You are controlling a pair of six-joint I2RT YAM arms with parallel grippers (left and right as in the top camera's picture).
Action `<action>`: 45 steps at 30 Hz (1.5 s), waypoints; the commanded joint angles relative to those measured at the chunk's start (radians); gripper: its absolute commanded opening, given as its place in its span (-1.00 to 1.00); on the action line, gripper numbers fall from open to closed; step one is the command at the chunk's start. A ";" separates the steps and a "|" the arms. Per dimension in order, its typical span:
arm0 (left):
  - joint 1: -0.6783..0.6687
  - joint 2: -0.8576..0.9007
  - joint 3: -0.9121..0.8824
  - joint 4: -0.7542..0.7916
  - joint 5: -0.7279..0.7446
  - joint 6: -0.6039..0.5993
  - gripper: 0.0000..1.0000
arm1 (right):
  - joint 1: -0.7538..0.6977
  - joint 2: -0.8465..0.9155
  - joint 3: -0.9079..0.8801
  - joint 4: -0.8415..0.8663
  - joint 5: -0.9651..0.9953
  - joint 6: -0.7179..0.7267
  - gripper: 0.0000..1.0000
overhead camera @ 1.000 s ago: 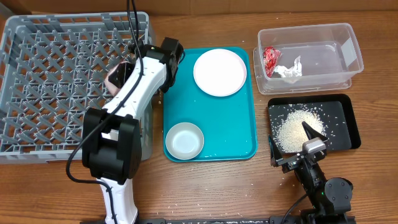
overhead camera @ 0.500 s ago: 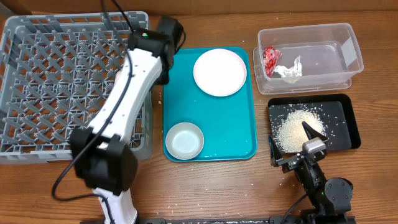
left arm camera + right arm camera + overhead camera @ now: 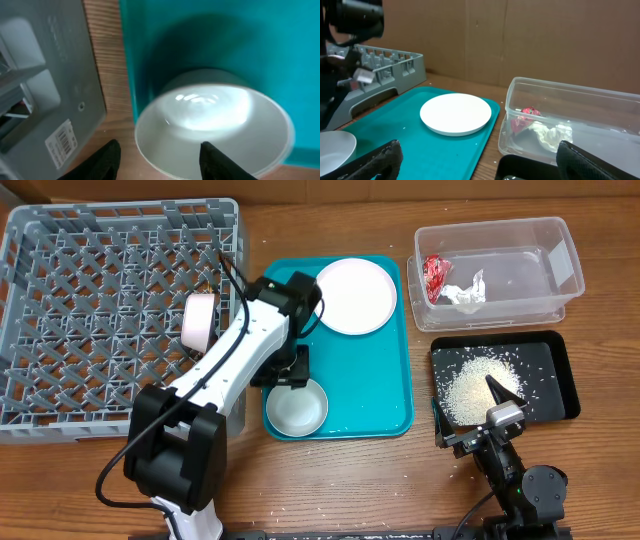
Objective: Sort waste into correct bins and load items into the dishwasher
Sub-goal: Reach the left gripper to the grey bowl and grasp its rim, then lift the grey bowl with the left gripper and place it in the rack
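Observation:
The smaller white dish (image 3: pixel 297 406), bowl-shaped, sits at the front left of the teal tray (image 3: pixel 372 385). My left gripper (image 3: pixel 287 372) is open just above it; in the left wrist view the fingers (image 3: pixel 162 161) straddle the dish's (image 3: pixel 215 125) left rim. The large white plate (image 3: pixel 353 296) lies at the tray's back. A small white cup (image 3: pixel 198 320) lies in the grey dish rack (image 3: pixel 60 240). The clear tub (image 3: pixel 560 252) holds the red wrapper (image 3: pixel 436 275) and white tissue (image 3: pixel 463 293). Rice (image 3: pixel 470 390) lies in the black tray (image 3: pixel 555 385). My right gripper (image 3: pixel 472 408) is open and empty over that tray's front left. Chopsticks and metal bowl are out of view.
The rack's right wall (image 3: pixel 50 75) stands close to the left of the teal tray. The right wrist view shows the plate (image 3: pixel 455 113), tub (image 3: pixel 580 95) and rack (image 3: pixel 385 65). Scattered rice grains lie on the wooden table near the front edge.
My left arm swung from the rack's right edge over the teal tray and down to the small dish. The cup now shows lying in the rack. The right arm has not moved.

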 commanded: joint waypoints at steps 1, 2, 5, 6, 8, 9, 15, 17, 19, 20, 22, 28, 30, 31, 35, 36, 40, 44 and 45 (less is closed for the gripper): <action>0.011 -0.003 -0.072 0.045 -0.037 -0.062 0.07 | -0.001 -0.012 -0.011 0.007 0.008 0.000 1.00; 0.011 -0.003 -0.102 0.074 -0.035 -0.062 0.07 | -0.001 -0.012 -0.011 0.007 0.008 0.000 1.00; 0.011 -0.003 -0.182 0.125 -0.033 -0.068 -0.04 | -0.001 -0.012 -0.011 0.007 0.008 0.000 0.99; 0.011 -0.003 -0.204 0.135 -0.033 -0.078 -0.19 | -0.001 -0.012 -0.011 0.007 0.008 0.000 1.00; 0.012 -0.003 -0.232 0.144 -0.025 -0.089 -0.63 | -0.001 -0.012 -0.011 0.007 0.008 0.000 1.00; 0.012 -0.003 -0.233 0.145 -0.020 -0.088 -0.88 | -0.001 -0.012 -0.011 0.007 0.008 0.000 0.99; 0.012 -0.096 -0.152 0.121 -0.027 -0.077 -0.91 | -0.001 -0.012 -0.011 0.007 0.008 0.000 1.00; 0.013 -0.148 -0.105 0.086 -0.123 -0.077 -0.92 | -0.001 -0.012 -0.011 0.007 0.008 0.000 1.00; 0.013 -0.211 -0.031 0.026 -0.359 -0.078 -0.92 | -0.001 -0.012 -0.011 0.007 0.008 0.000 1.00; 0.013 -0.230 -0.009 0.007 -0.471 -0.079 -0.92 | -0.001 -0.012 -0.011 0.007 0.008 0.000 1.00; 0.013 -0.264 0.011 -0.008 -0.682 -0.081 -0.92 | -0.001 -0.012 -0.011 0.007 0.008 0.000 1.00; 0.026 -0.297 0.011 -0.005 -1.207 -0.080 -0.92 | -0.001 -0.012 -0.011 0.007 0.008 0.000 1.00; 0.049 -0.289 0.010 -0.004 -1.299 -0.080 -0.92 | -0.001 -0.012 -0.011 0.007 0.008 0.000 1.00; 0.064 -0.284 0.010 -0.004 -1.322 -0.079 -0.92 | -0.001 -0.012 -0.011 0.007 0.008 0.000 1.00; 0.169 -0.255 0.010 0.012 -1.333 -0.077 -0.92 | -0.001 -0.012 -0.011 0.007 0.008 0.000 1.00; 0.198 -0.246 0.010 0.029 -1.330 -0.077 -0.92 | -0.001 -0.012 -0.011 0.007 0.008 0.000 1.00; 0.298 -0.190 0.010 0.151 -1.229 0.009 -0.92 | -0.001 -0.012 -0.011 0.007 0.008 0.000 1.00; 0.343 -0.127 0.010 0.247 -1.109 0.079 -0.92 | -0.001 -0.012 -0.011 0.007 0.008 0.000 1.00; 0.348 -0.110 0.010 0.262 -1.096 0.078 -0.92 | -0.001 -0.012 -0.011 0.007 0.008 0.000 1.00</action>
